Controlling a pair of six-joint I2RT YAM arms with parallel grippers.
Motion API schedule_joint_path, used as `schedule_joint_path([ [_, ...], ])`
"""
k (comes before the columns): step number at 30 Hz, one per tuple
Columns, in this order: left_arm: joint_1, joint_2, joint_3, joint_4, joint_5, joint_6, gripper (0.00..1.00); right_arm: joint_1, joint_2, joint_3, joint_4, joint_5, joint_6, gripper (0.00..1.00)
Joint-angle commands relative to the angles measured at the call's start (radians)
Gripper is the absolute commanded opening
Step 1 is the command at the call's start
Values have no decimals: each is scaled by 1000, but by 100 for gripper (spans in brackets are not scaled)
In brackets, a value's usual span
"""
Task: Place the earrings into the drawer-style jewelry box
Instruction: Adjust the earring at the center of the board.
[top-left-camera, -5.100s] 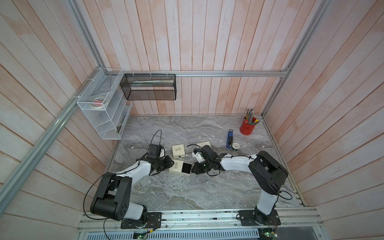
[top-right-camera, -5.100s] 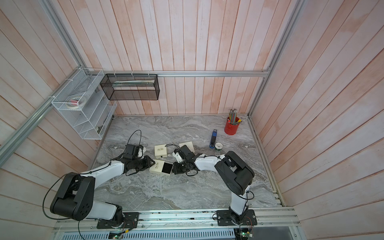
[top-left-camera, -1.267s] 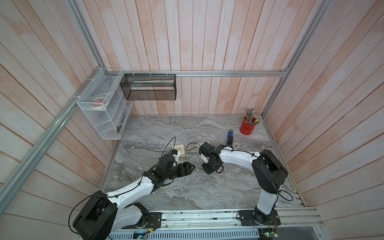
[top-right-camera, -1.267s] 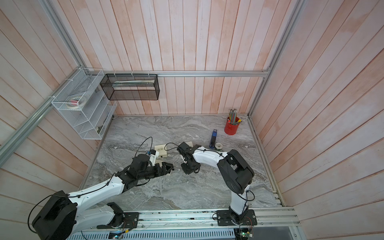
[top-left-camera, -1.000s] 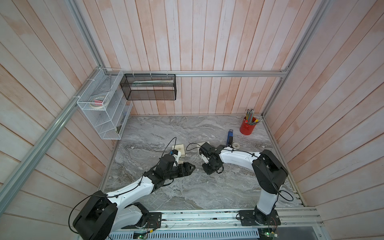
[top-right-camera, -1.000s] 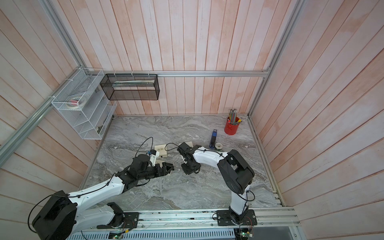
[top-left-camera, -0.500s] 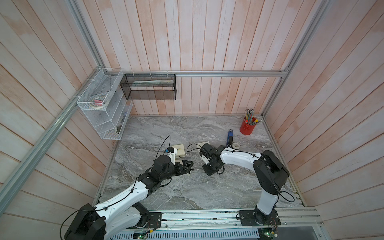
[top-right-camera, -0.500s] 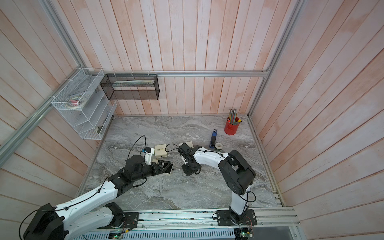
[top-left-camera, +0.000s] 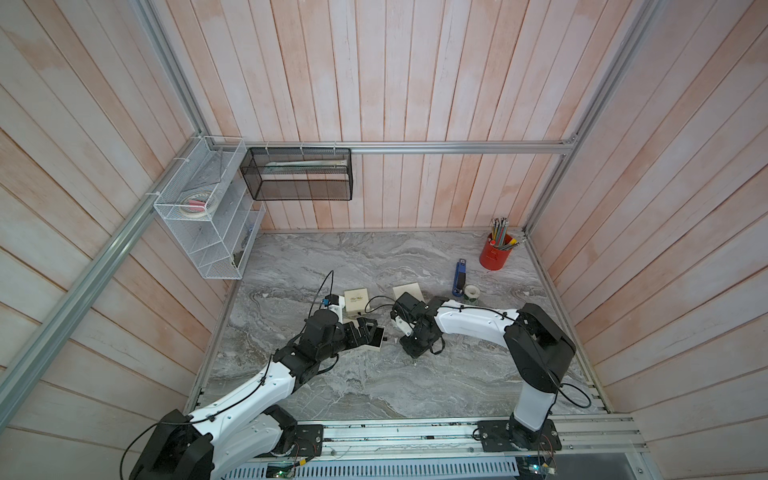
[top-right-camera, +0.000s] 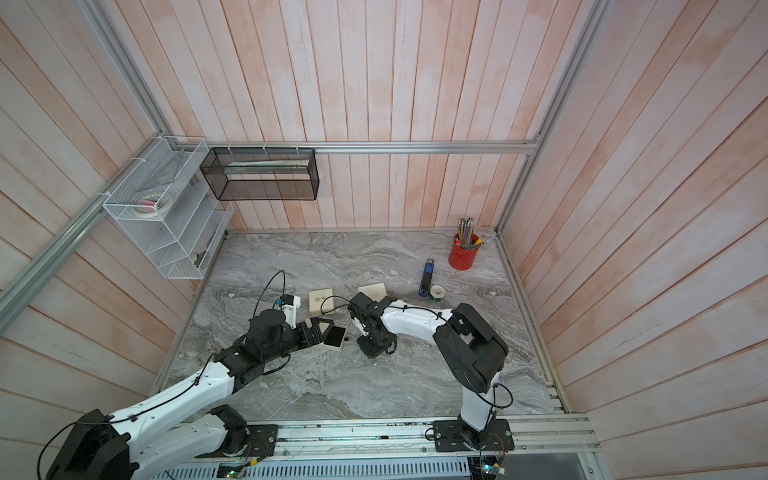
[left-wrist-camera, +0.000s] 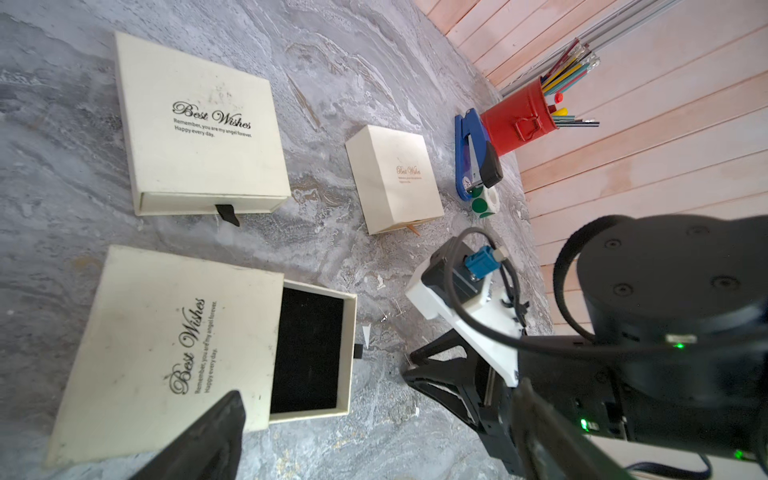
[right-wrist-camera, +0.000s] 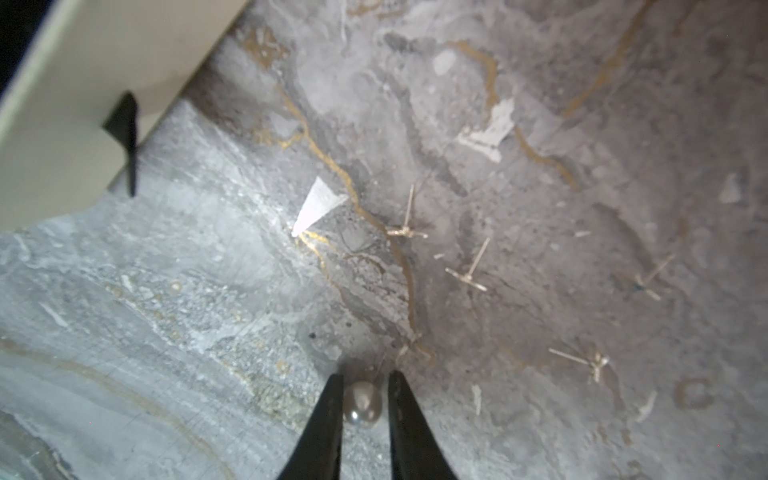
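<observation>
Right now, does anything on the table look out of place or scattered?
Yes. Several thin stud earrings lie scattered loose on the marble table beside the open drawer, whose black lining is empty. A pearl sits between the fingertips of the right gripper, and a white triangular scrap lies beside them.

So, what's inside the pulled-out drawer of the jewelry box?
The open drawer shows only bare black lining, nothing lying on it; the part still under the sleeve is hidden.
</observation>
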Motion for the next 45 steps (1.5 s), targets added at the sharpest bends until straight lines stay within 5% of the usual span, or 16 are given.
schedule_joint_path([
  [1, 7, -9, -18, 9, 26, 19, 100, 3, -18, -18, -5, 11, 4, 26],
  [13, 26, 62, 40, -65, 8, 16, 100, 0, -44, -50, 0, 28, 35, 27],
  [34, -5, 153, 48, 36, 155, 57, 100, -79, -124, -109, 50, -33, 76, 24],
  [45, -167, 202, 4, 199, 170, -34, 100, -153, -221, -202, 207, -315, 437, 24],
])
